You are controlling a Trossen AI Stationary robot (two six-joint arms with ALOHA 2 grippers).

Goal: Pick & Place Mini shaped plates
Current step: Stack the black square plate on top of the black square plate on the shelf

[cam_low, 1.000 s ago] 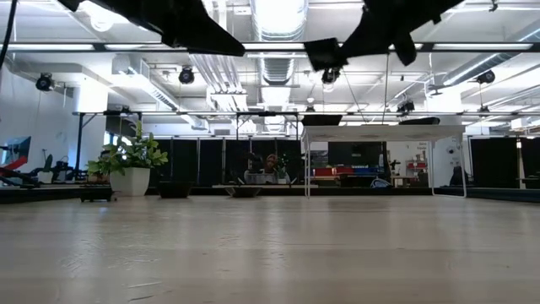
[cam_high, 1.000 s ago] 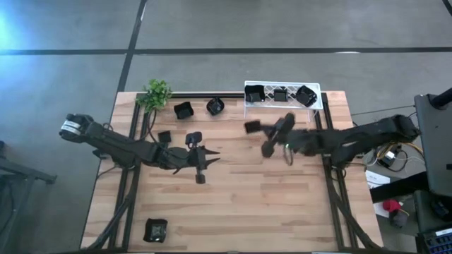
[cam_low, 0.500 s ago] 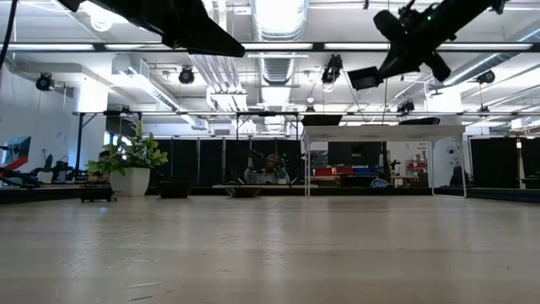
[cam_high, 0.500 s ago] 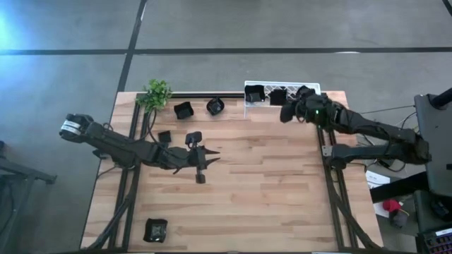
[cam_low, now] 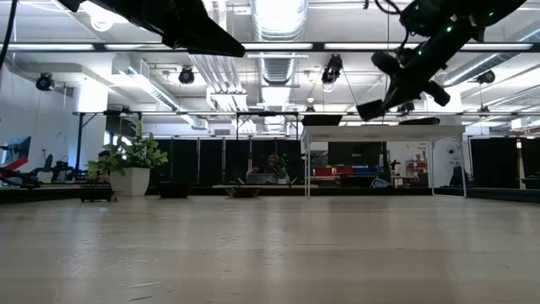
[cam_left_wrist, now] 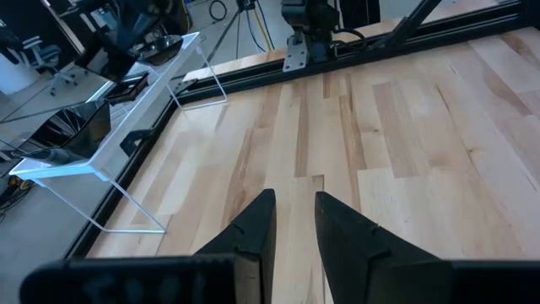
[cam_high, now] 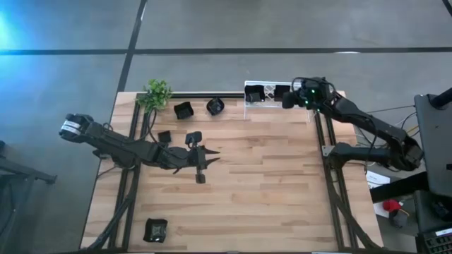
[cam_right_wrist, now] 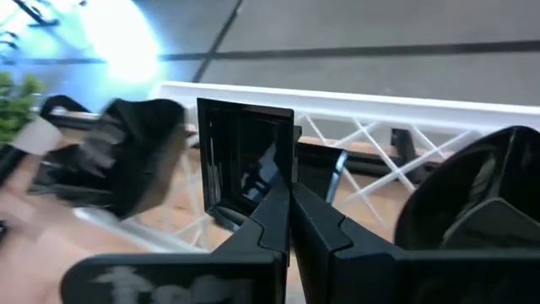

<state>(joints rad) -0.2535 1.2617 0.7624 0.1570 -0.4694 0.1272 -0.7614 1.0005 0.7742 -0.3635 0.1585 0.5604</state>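
Your right gripper (cam_high: 288, 99) is clamped on the rim of a square black plate (cam_right_wrist: 245, 160), holding it on edge above the white lattice rack (cam_high: 248, 106) at the bench's (cam_high: 268, 190) far edge, between two plates already in the rack. Your left gripper (cam_high: 214, 152) hangs mid-bench, fingers (cam_left_wrist: 253, 228) narrowly parted and empty. More plates lie near the plant (cam_high: 157, 93), one at the near corner (cam_high: 155, 229).

Your high camera looks straight down on the whole counter (cam_high: 233, 190). Your low camera sits at counter level, facing the room. Left wrist camera looks close along the boards toward the white rack (cam_left_wrist: 101, 143). Right wrist camera sits close against that same rack (cam_right_wrist: 371, 127).
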